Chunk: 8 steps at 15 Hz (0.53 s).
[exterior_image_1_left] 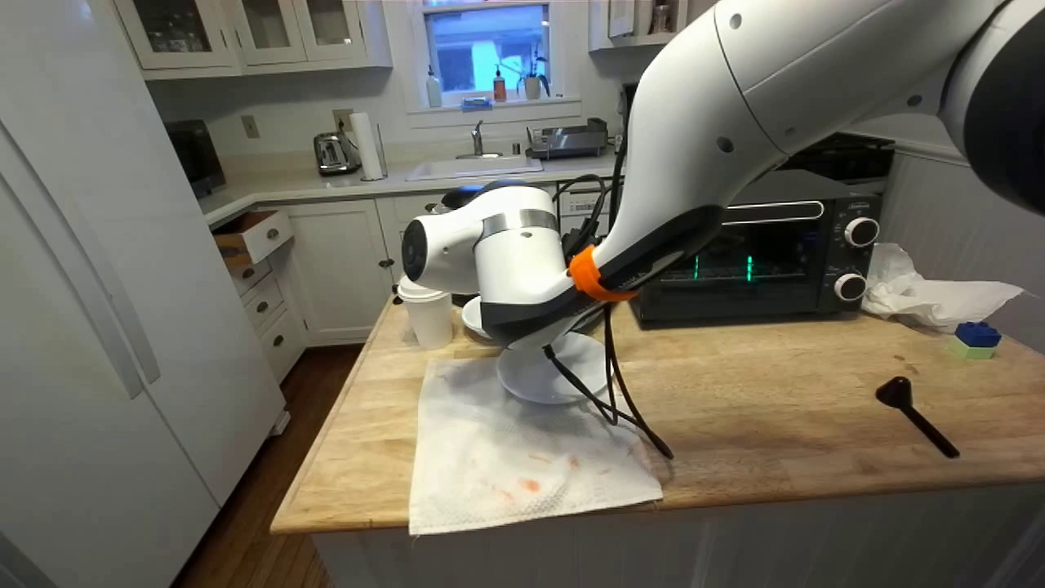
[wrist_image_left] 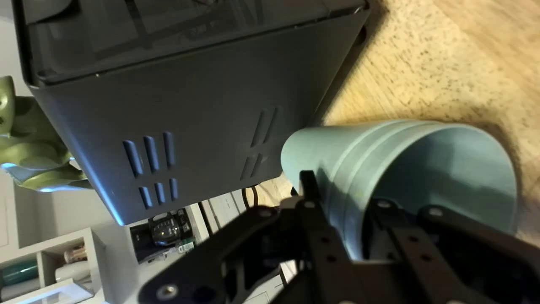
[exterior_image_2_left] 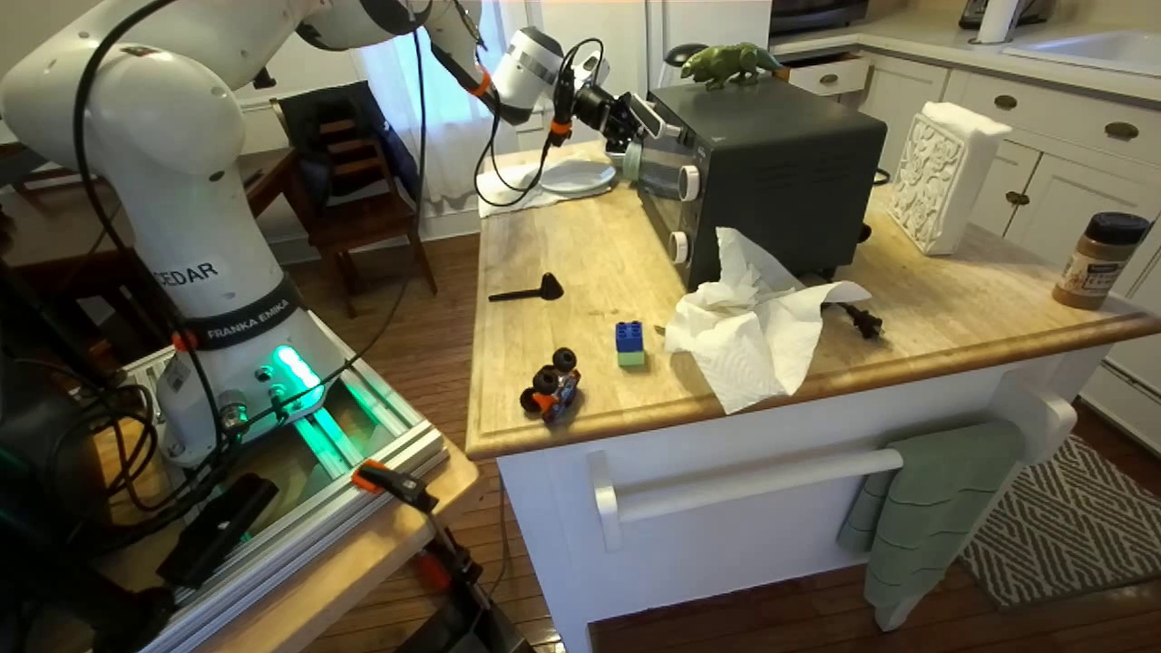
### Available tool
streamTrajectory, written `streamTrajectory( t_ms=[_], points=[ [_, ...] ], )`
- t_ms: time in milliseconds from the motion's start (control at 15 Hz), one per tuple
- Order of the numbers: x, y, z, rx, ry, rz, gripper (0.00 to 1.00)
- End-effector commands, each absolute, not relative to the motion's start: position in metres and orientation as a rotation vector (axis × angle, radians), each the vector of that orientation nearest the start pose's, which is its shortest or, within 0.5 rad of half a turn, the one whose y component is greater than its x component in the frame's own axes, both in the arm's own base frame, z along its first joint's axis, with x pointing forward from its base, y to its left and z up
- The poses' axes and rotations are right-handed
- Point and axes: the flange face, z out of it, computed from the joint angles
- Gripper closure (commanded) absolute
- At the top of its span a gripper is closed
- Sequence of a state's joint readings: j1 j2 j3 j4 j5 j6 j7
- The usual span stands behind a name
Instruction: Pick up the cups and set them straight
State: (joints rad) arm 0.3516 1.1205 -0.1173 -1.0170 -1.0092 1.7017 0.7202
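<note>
Two dark, jointed fingers [wrist_image_left: 331, 254] of the end effector [wrist_image_left: 344, 198] grip the wall of the cups [wrist_image_left: 371, 156], one against the outside, the other inside the round mouth. The cups are smooth, tapering and pale teal-green, nested so their rims step back in close rings; they lie tipped over, mouth facing the wrist view. In an exterior view they are just beside the far end of the toaster oven [exterior_image_2_left: 780, 172], a boxy dark case bearing a glossy green animal figure [exterior_image_2_left: 730, 65]. Beneath, the kitchen island's top [exterior_image_2_left: 576, 249] is pale, grained wood with a rounded edge. Left of the cups, a shallow round plate [exterior_image_2_left: 579, 177] rests partly on a white, dimpled cloth [exterior_image_1_left: 498, 457] with orange stains. Nearer lie a black scoop [exterior_image_2_left: 535, 290] to the left, a blue-and-green toy brick [exterior_image_2_left: 629, 343] and, to the right, crumpled paper towel [exterior_image_2_left: 748, 322].
</note>
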Motion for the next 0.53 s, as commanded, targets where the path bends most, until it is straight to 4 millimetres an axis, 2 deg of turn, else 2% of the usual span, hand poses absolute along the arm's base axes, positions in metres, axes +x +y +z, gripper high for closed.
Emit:
streamTrajectory(
  t_ms=[0, 467],
  points=[
    [0.752, 0.122, 0.182, 2.011, -0.003, 0.190, 1.00],
    [0.748, 0.114, 0.235, 2.041, 0.011, 0.121, 0.98]
  ],
)
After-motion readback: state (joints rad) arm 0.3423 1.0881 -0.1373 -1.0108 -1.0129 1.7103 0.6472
